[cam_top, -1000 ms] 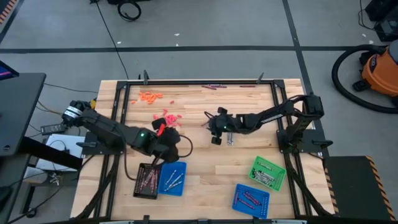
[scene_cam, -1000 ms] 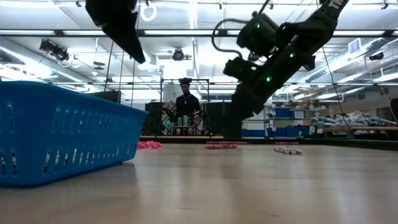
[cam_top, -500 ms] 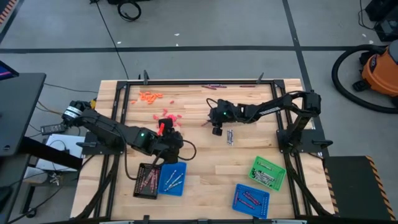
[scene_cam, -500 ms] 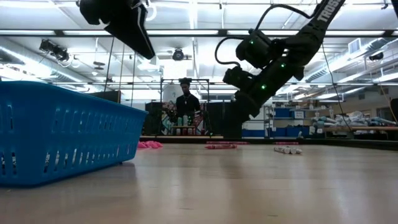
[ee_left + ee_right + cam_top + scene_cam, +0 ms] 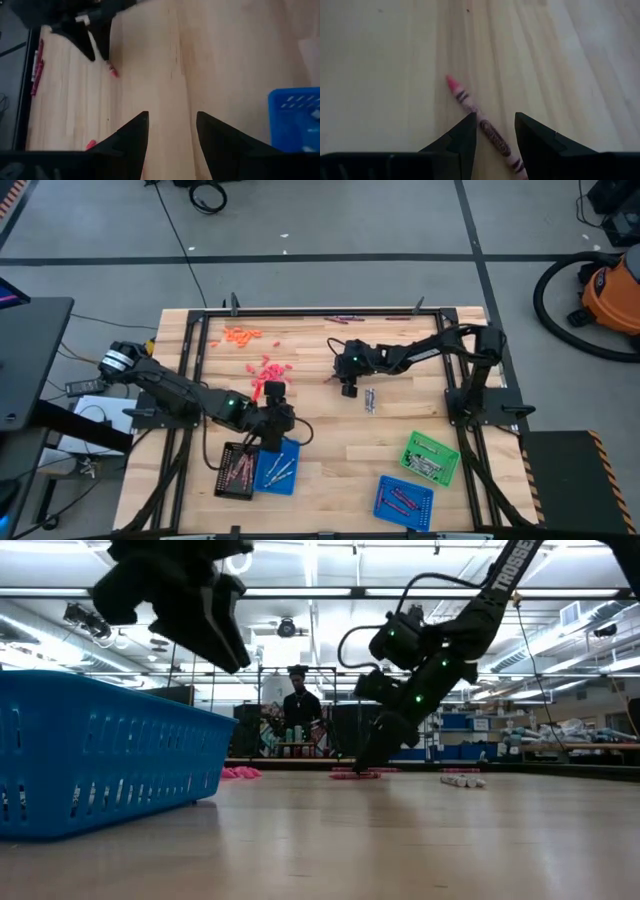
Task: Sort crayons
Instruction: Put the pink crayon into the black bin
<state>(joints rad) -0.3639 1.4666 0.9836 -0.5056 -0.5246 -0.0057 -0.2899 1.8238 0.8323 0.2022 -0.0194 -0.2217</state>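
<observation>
Your right gripper (image 5: 493, 131) hovers with fingers parted astride a slim red-pink paper-wrapped crayon (image 5: 481, 122) lying flat on the pale wooden table (image 5: 330, 440) near centre, while your left gripper (image 5: 273, 418), fingers open and empty, hangs at eight o'clock just above the blue plastic tray (image 5: 277, 467).

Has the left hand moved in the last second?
Yes. In the high view the left hand has shifted toward the table's near edge, closer to the blue tray by the black tray.
</observation>
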